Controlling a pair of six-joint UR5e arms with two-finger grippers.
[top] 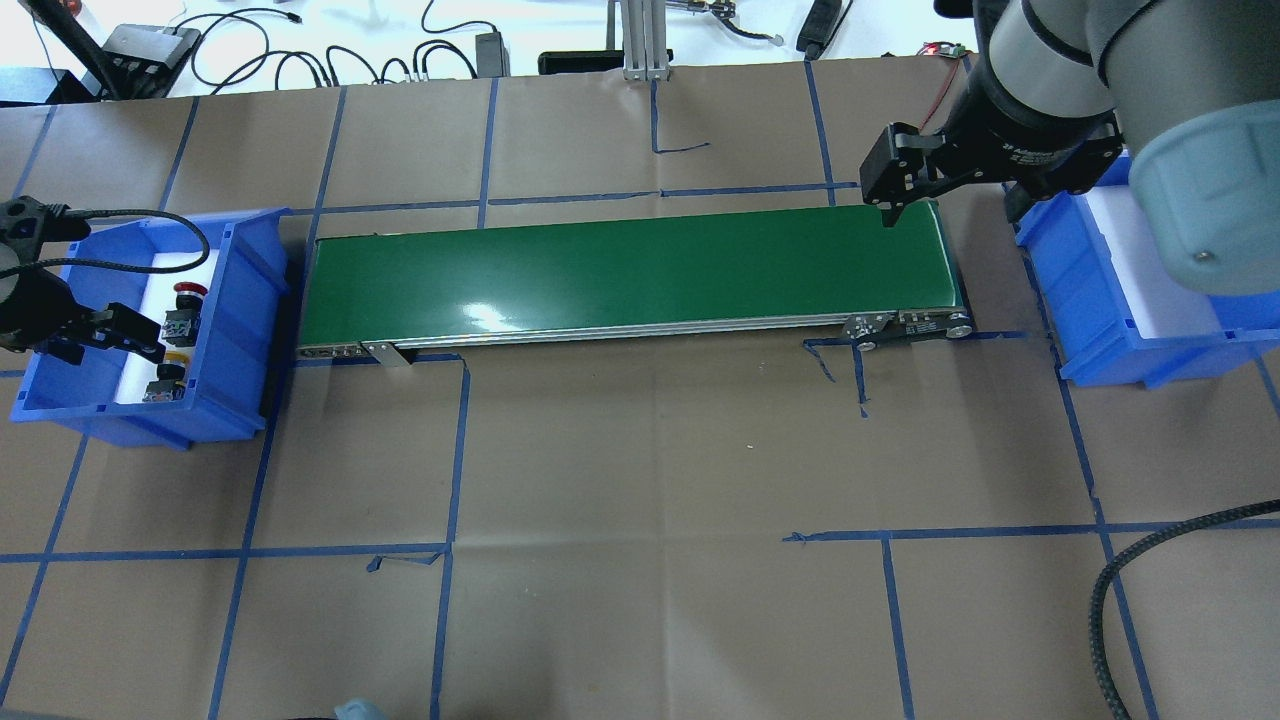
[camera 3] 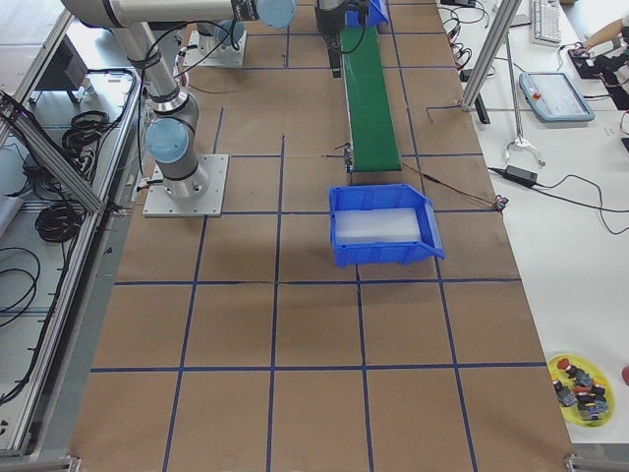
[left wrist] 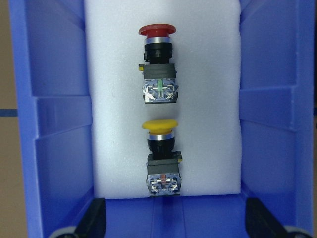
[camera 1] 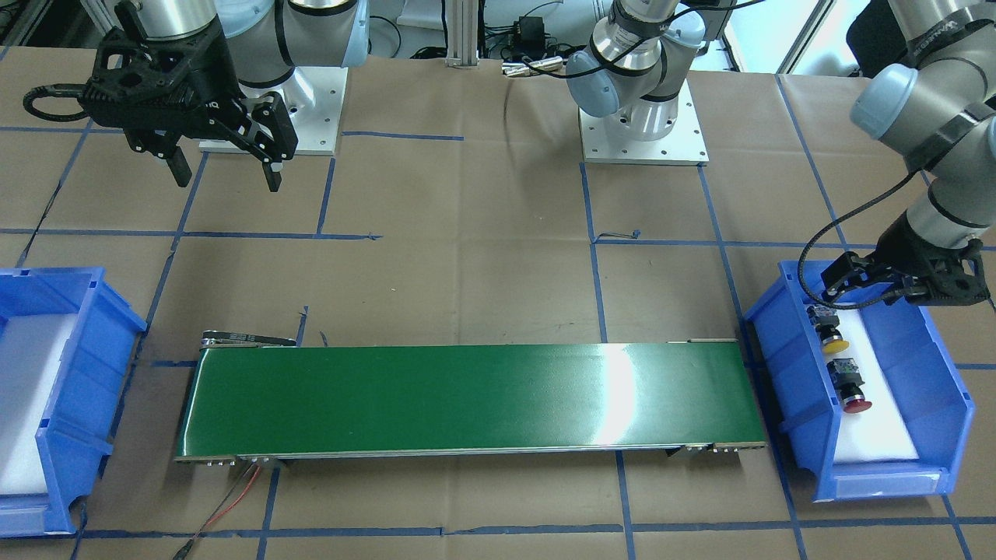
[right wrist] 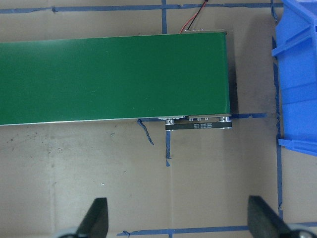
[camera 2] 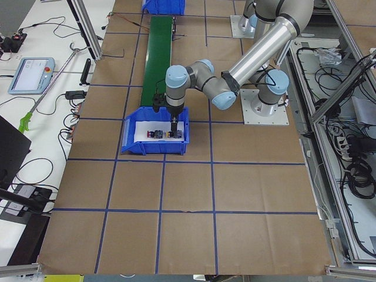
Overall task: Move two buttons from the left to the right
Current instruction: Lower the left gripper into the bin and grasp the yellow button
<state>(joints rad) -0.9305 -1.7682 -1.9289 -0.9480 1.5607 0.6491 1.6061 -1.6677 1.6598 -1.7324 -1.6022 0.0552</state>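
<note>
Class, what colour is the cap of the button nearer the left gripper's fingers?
Yellow. The button shows best in left wrist-mounted view.

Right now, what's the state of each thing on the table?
Left gripper: open, empty, over the left bin.
Right gripper: open, empty, above the belt end.
Yellow button: on its side on the foam, ungripped.
Red button: same, on its side, ungripped.
Left bin: holds both buttons.
Right bin: foam only, no buttons.
Belt: bare; running or not, cannot tell.
</note>
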